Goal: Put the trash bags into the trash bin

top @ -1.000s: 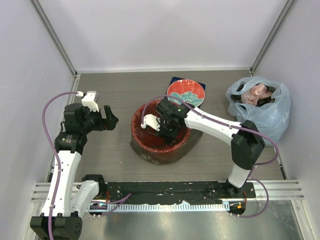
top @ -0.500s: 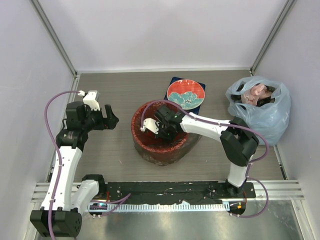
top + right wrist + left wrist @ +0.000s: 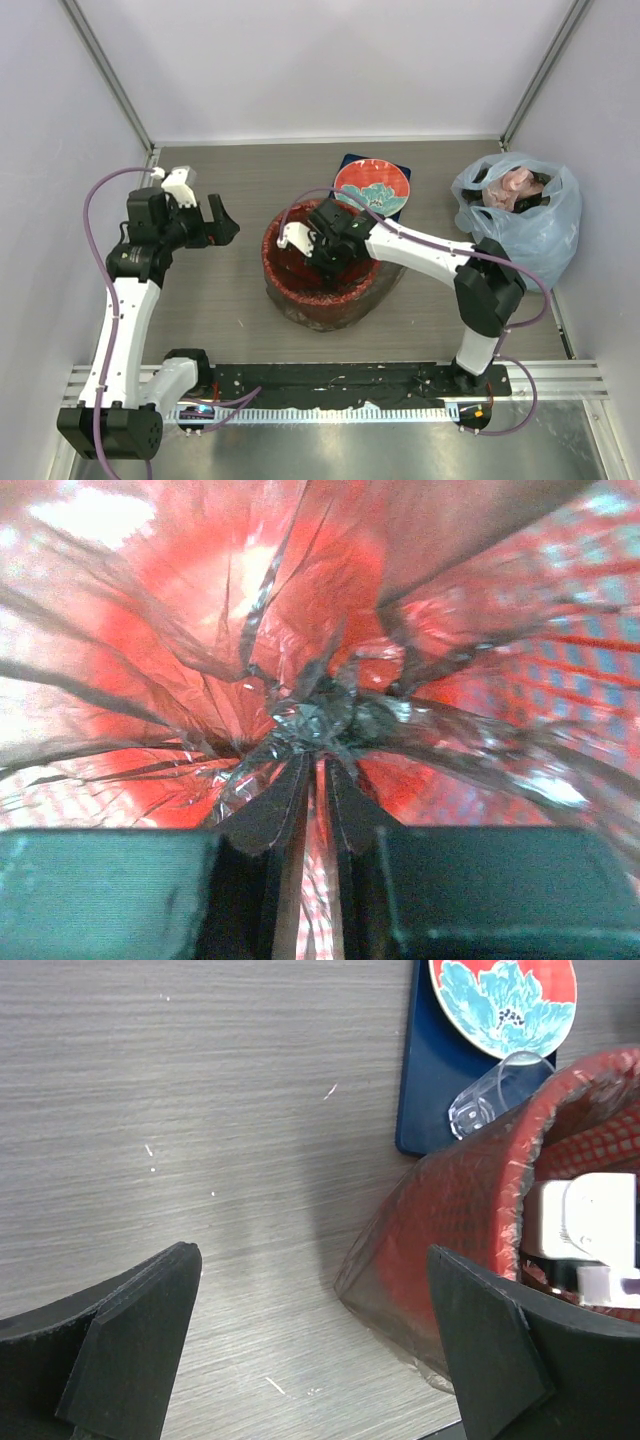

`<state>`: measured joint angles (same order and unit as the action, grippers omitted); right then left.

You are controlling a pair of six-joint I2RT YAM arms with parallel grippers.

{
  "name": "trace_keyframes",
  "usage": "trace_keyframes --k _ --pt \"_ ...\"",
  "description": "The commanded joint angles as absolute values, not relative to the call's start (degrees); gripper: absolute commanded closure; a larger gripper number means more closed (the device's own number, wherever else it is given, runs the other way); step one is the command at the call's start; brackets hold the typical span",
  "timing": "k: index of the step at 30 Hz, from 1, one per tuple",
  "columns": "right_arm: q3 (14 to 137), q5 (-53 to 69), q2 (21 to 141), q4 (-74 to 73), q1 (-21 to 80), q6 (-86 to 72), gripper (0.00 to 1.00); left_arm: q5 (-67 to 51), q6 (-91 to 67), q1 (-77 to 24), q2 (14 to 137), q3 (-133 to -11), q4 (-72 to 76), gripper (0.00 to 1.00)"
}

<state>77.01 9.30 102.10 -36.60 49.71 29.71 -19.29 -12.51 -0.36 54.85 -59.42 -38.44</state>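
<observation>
Slightly higher in the frame than a second ago, the left claw [image 3: 218,222] hangs wide open and empty over the grey wood-grain table [image 3: 220,300], left of the round red mesh plastic wastebasket [image 3: 268,262]. The right claw [image 3: 318,765] stays down inside that wastebasket at frame centre, its fingers nearly closed on a bunched knot of the thin, crinkly, dark grey-brown translucent plastic bag [image 3: 322,720], which lines the basket and drapes over its rim.

You have a red plate [image 3: 371,187] with a teal flower lying on a dark blue mat [image 3: 430,1095] on the desk [image 3: 240,180]. A clear cup [image 3: 490,1095] is tipped over beside it, and well to the right sits a pale blue bag [image 3: 520,225].
</observation>
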Motion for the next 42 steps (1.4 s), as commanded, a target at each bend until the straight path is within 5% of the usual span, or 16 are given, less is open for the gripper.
trace_keyframes --k 1,12,15,19,24,28,34,42 --pt "81.21 11.34 95.80 -37.26 49.92 27.07 0.81 -21.27 -13.01 -0.18 54.41 -62.31 -38.50 0.00" --pt "86.74 13.89 88.00 -34.99 48.87 21.89 0.71 -38.76 -0.72 -2.10 54.49 -69.51 -42.09 0.02" --pt "88.68 12.40 85.88 -31.30 47.29 20.92 0.67 -35.43 7.80 -10.79 58.70 -75.92 -48.85 0.12" --pt "92.89 14.76 84.03 -29.53 39.57 11.64 0.62 -36.38 12.30 -18.79 64.59 -81.64 -55.36 0.39" --pt "94.48 16.26 81.92 -29.36 27.02 3.79 0.53 -24.46 19.60 -35.31 71.87 -85.25 -59.84 0.43" --pt "92.56 17.13 80.86 -29.44 19.88 -1.30 0.53 -16.98 20.48 -43.05 83.27 -92.10 -68.35 0.56" --pt "89.39 18.10 79.28 -29.27 14.16 -5.18 0.53 -13.54 22.49 -44.12 92.80 -98.52 -76.99 0.74" --pt "87.01 19.16 78.22 -28.48 11.08 -5.98 0.52 -5.01 25.58 -45.61 98.34 -92.64 -73.92 0.79"
